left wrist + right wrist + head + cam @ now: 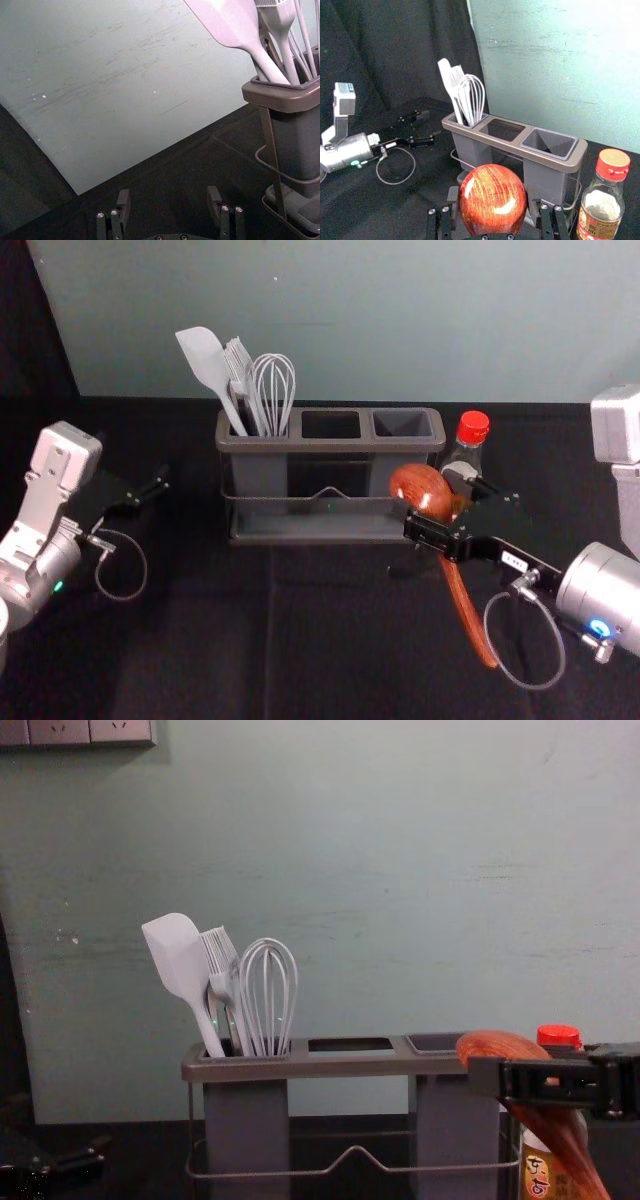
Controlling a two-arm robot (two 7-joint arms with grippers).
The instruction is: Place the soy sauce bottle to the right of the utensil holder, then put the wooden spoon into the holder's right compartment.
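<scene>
the right gripper (pixel 441 508) is over the right side of the scene, just in front of the right end of the utensil holder (pixel 330 445). its jaws are partly apart, closed in on the wooden spoon (pixel 465 610) at its rounded head, one on either side. the spoon is tilted, head up; its handle slants down toward the near right. the head is in front of the right compartment (pixel 551 141), outside it.

the soy sauce bottle (pixel 601 207) stands upright to the right of the holder, near its right end, with its red cap (pixel 473 427) on top. in the head view it is partly hidden behind the right gripper; the right wrist view shows its label and the pale patch on its shoulder more plainly.

the holder stands on black cloth (pixel 200 640), its three compartments in a row from left to right. the left compartment holds a spatula (pixel 178 960), a brush (pixel 220 955) and a whisk (pixel 268 990), their heads up.

the left gripper (pixel 160 483) is parked off to the left of the holder, well apart from it. its jaws are spread wide, with nothing between them in the left wrist view.
</scene>
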